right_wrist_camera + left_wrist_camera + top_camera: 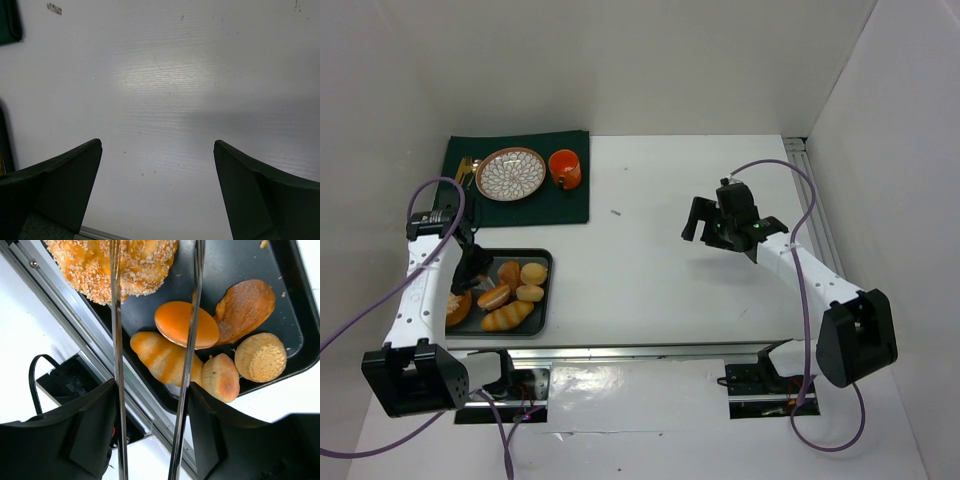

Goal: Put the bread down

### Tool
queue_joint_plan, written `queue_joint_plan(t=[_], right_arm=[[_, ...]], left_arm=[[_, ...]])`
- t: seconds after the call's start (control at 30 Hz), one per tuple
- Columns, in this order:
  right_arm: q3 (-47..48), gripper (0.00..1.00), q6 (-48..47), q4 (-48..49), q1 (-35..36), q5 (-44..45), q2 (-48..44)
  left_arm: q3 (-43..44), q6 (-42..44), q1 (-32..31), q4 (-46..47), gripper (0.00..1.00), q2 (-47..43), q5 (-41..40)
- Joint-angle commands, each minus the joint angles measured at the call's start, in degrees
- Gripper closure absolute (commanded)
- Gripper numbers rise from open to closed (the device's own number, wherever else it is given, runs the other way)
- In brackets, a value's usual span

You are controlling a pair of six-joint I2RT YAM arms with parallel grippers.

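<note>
Robot lab bench: white table inside plain white walls.

Bread crust rough and seed-coated; tray smooth semi-gloss black; counter matt white, faint grain; placemat matt green cloth.

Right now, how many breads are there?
6, all on the black tray: large seeded golden bun, left end; flat brown pastry, back; smooth orange oval bun, middle; striped long loaf, front; browned small bun and crumb-topped small bun, right end. None seems hidden.
</note>
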Motion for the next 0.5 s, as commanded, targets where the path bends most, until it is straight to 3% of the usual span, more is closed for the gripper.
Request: queue_joint_plan(t=[0.0, 0.17, 0.3, 0.33, 0.4, 0.47], right_arm=[[1.9, 0.0, -0.8, 1.8, -0.4, -0.6, 0.6], [1.3, 0.0, -0.8, 2.3, -0.4, -0.6, 0.7], [1.3, 0.0, -0.8, 2.3, -0.4, -1.1, 1.2], [1.3, 0.0, -0.8, 2.3, -0.4, -1.1, 1.2], [1.3, 0.0, -0.8, 2.3, -0.4, -1.1, 1.2], [1.3, 0.0, -0.8, 2.3, -0.4, -1.1, 1.7]], left_arm=[[-0.8, 1.3, 0.9, 2.0, 0.33, -0.7, 0.5], [-2.0, 1.3, 1.4, 3.1, 0.47, -0.7, -0.1], [1.0, 2.3, 1.4, 3.1, 0.7, -0.1, -0.1], [2.5, 3.4, 1.4, 3.1, 0.84, -0.1, -0.1], [4.6, 7.0, 0.7, 3.9, 0.98, -0.1, -0.1], [9.1, 8.2, 0.0, 3.9, 1.0, -0.1, -1.6]])
